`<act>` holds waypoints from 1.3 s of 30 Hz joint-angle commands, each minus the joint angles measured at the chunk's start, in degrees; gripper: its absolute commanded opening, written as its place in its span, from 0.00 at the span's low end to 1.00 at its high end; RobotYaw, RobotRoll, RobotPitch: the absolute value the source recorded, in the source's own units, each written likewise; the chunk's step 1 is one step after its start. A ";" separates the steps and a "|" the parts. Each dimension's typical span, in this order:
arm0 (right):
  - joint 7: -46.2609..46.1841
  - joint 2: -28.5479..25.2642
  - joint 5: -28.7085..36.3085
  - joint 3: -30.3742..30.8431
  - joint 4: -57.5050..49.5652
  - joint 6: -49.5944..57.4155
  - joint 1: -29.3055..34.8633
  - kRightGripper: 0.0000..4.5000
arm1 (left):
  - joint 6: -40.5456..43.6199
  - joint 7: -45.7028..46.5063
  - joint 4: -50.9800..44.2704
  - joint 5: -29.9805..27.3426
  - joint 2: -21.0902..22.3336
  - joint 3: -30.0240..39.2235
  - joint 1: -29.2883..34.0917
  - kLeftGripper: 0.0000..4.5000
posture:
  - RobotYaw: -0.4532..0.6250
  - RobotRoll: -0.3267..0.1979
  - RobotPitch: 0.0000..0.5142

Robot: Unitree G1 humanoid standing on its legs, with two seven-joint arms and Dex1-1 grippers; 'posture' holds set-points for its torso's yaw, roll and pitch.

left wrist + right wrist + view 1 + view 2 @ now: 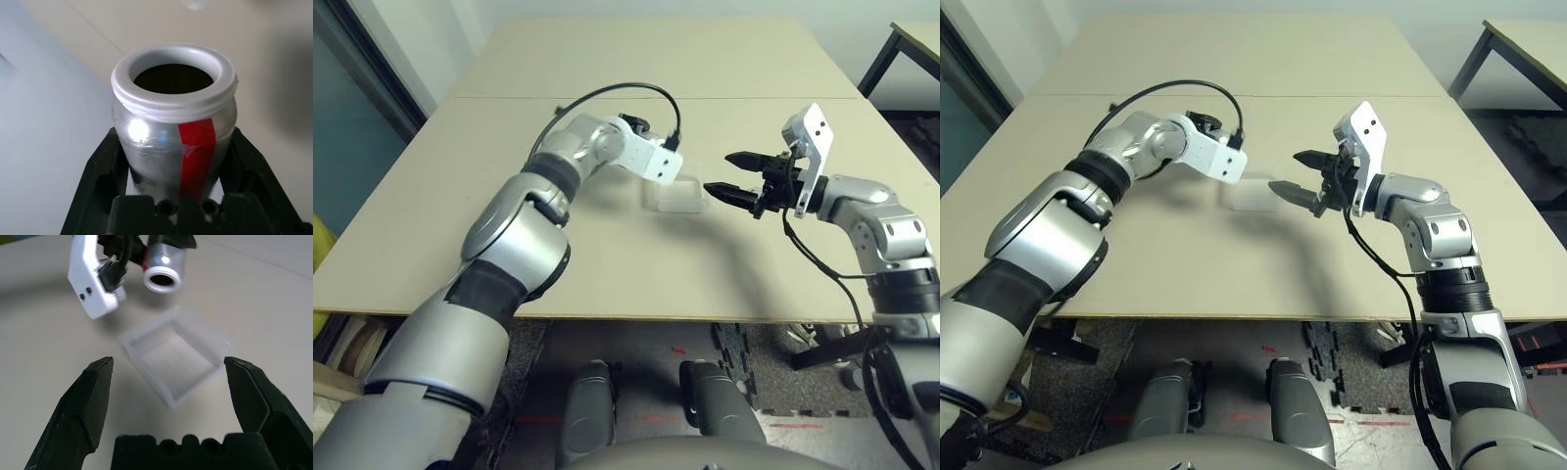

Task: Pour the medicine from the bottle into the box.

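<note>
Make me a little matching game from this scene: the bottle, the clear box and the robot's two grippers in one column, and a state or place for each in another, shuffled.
Things:
1. bottle
2. box
3. left gripper
4. right gripper

States:
A. fingers spread wide, holding nothing
B. resting on the table, nothing visible inside
C. cap off, mouth open, tipped over the box
D. clamped on a silvery body with a red stripe

Pairs: 1-C, 2-B, 3-D, 4-A
</note>
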 commanded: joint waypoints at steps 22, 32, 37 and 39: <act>-1.79 -0.59 1.98 -0.63 -2.79 1.80 0.01 1.00 | 0.66 -6.79 0.90 -11.64 -1.21 15.46 -0.48 0.61 | 0.25 0.62 0.19; 0.50 -0.47 0.77 0.85 1.85 -0.10 -3.27 1.00 | 5.11 -20.41 -0.74 -32.98 1.52 38.37 5.54 0.61 | 0.30 0.62 0.18; 1.64 -0.17 -0.01 1.35 4.30 -1.31 -4.58 1.00 | 8.99 -24.08 -2.03 -44.59 2.90 50.39 10.50 0.61 | 0.32 0.62 0.18; 2.04 -0.08 -0.19 1.51 5.06 -1.63 -5.08 1.00 | 9.72 -24.26 -2.84 -47.99 3.63 53.87 12.30 0.61 | 0.33 0.62 0.18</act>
